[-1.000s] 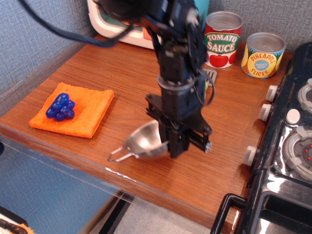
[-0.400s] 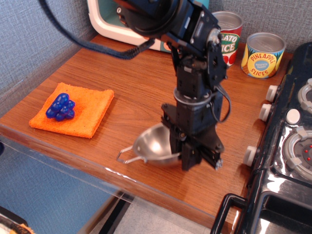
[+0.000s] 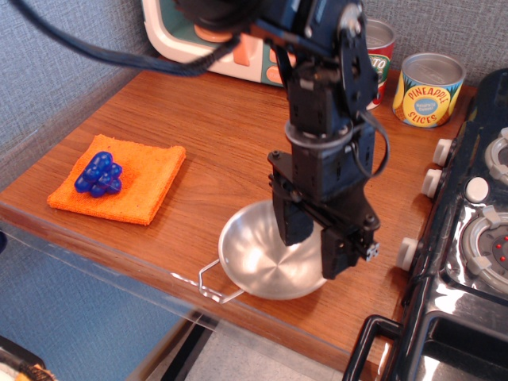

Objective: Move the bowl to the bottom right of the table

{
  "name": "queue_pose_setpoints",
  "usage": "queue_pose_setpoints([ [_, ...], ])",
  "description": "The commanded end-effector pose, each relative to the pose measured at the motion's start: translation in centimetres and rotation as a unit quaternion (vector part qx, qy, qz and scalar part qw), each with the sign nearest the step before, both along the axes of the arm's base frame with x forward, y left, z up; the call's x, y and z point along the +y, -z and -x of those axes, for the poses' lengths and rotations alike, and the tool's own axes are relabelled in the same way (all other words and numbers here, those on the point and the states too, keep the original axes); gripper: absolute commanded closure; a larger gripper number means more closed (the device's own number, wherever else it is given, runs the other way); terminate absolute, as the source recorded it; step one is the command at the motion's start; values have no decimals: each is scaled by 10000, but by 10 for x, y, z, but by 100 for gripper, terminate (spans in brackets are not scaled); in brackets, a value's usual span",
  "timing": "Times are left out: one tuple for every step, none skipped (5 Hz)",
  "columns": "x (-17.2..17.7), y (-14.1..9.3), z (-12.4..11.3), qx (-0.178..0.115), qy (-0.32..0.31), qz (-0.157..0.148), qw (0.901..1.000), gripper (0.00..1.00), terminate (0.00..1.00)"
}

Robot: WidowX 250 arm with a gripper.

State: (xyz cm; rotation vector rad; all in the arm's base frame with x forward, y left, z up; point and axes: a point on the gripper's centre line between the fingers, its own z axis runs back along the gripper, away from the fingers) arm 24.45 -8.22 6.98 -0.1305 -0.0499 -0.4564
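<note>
The shiny steel bowl (image 3: 262, 262) sits flat on the brown wood table (image 3: 214, 135), near the front edge and right of the middle. One wire loop handle (image 3: 211, 286) points front-left; the other is hidden behind the arm. My gripper (image 3: 313, 250) points down over the bowl's right side. One finger (image 3: 289, 226) is inside the bowl and the other (image 3: 337, 255) is at its right rim. The jaws stand apart, with bowl metal showing between them.
An orange cloth (image 3: 135, 186) with blue toy grapes (image 3: 98, 175) lies at the left. A tomato sauce can (image 3: 381, 48) and a pineapple can (image 3: 429, 89) stand at the back right. A black toy stove (image 3: 468, 262) borders the right side. A white toy appliance (image 3: 171, 36) stands at the back.
The gripper moved right and toward the front edge with the bowl. The bowl went from tilted up on its rim to lying flat, and the jaws now stand apart.
</note>
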Motion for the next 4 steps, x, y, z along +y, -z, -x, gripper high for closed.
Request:
queue_pose_setpoints([
  [56, -62, 5, -397, -1609, -39, 9862, 0, 0],
  [95, -63, 4, -466, -2029, -188, 9779, 0, 0],
  [111, -60, 3, -453, -2063, -355, 9768, 0, 0],
  [118, -58, 3, -369, -1963, -392, 9791, 0, 0],
])
